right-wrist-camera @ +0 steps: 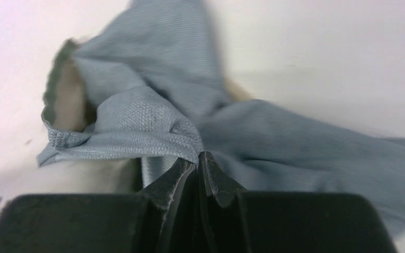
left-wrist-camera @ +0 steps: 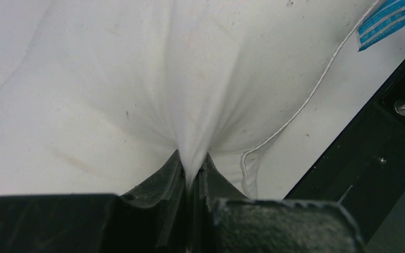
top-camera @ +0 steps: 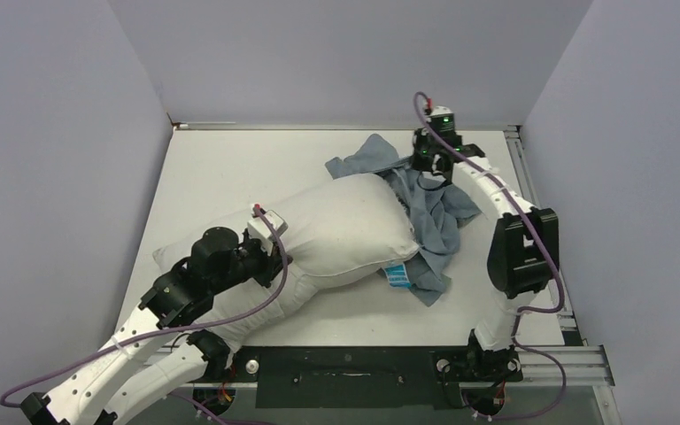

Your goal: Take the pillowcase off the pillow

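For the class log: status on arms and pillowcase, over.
Left gripper jaws shut on pillow. Right gripper jaws shut on pillowcase. Pillow mostly bare, pillowcase bunched at its right end.

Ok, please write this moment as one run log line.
left hand: shut on pillow | right hand: shut on pillowcase | pillow mostly bare

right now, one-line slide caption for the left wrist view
Left tool pinching a fold of the white pillow, blue label at upper right.
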`<control>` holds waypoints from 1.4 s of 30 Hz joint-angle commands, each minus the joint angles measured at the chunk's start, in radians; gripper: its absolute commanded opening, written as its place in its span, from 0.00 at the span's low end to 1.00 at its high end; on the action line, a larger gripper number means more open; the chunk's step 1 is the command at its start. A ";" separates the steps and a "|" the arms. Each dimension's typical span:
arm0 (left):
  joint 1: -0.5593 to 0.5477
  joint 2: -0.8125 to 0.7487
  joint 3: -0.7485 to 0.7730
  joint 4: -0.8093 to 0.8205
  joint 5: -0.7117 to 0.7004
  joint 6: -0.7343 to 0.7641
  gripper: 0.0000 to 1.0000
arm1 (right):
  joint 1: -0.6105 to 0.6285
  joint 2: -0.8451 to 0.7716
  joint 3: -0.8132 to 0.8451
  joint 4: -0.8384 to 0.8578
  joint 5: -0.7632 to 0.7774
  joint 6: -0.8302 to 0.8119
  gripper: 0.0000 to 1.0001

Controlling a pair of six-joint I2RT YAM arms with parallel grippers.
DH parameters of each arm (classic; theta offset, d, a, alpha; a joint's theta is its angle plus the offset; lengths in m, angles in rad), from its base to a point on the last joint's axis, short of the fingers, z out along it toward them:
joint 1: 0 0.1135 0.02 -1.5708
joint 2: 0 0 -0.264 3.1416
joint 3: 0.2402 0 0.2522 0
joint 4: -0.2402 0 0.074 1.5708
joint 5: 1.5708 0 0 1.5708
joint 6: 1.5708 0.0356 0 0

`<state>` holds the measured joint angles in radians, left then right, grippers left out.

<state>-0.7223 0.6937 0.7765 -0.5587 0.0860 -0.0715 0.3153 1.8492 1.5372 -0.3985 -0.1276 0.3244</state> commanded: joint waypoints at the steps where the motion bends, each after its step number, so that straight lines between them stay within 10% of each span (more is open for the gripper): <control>1: 0.054 -0.082 0.004 0.005 0.041 -0.005 0.00 | -0.158 -0.164 -0.061 0.046 0.176 0.038 0.05; 16: 0.248 -0.033 0.075 0.057 -0.076 -0.108 0.00 | -0.184 -0.514 -0.206 -0.014 0.000 0.019 0.05; 39: 0.243 0.429 0.262 0.151 -0.086 -0.365 0.00 | 0.575 -0.691 -0.670 -0.005 -0.070 0.054 0.14; 42: 0.218 0.455 0.256 0.181 -0.053 -0.380 0.13 | 0.605 -0.669 -0.669 0.002 -0.033 0.063 0.23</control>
<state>-0.4732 1.1252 1.0225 -0.5488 -0.0246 -0.3870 0.8886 1.1732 0.8570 -0.4984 -0.2237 0.3401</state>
